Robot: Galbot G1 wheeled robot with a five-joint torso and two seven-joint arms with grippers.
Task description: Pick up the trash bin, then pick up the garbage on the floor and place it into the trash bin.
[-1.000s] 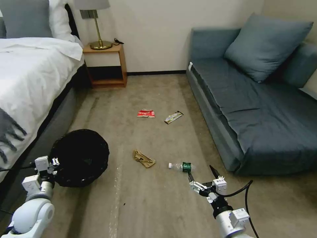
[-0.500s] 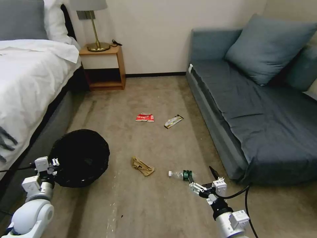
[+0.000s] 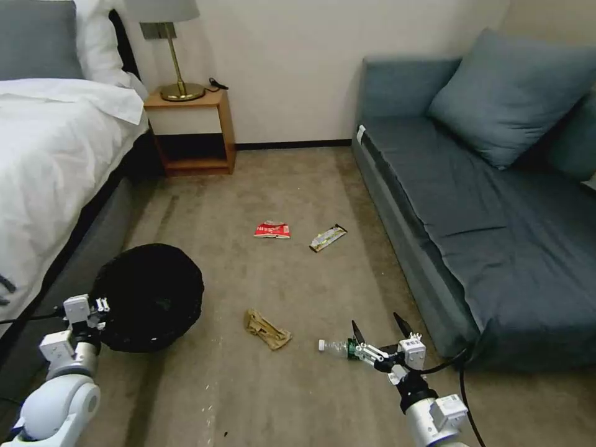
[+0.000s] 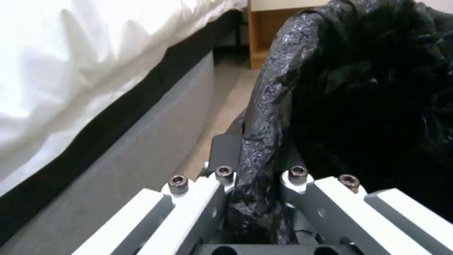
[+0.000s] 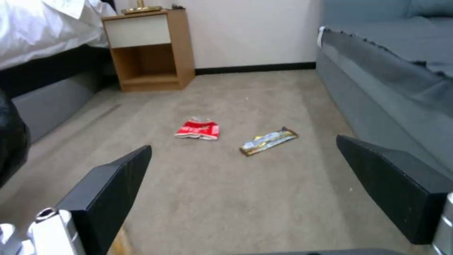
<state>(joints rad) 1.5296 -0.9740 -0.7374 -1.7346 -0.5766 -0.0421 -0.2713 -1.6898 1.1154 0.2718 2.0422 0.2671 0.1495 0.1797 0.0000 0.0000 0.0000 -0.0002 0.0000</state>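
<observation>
From the head, the left tool (image 3: 99, 308) clamps the rim of the trash bin (image 3: 149, 295) at near left beside the bed (image 3: 56, 161), keeping its mouth ready, while the right tool (image 3: 377, 331) hangs spread just over the bottle (image 3: 338, 347). The left wrist shows that rim (image 4: 264, 141) pinched between closed fingers. From the right wrist, wide black fingers (image 5: 111, 180) frame the red wrapper (image 5: 198, 129) and gold wrapper (image 5: 268, 140) lying farther off on the carpet.

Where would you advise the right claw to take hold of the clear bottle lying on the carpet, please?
Probably across the green-labelled middle of the clear bottle, coming down from above. It lies flat on its side on the carpet, white cap toward the crumpled brown paper, so its round body offers two opposite sides. The open right claw hangs just beside it.
</observation>
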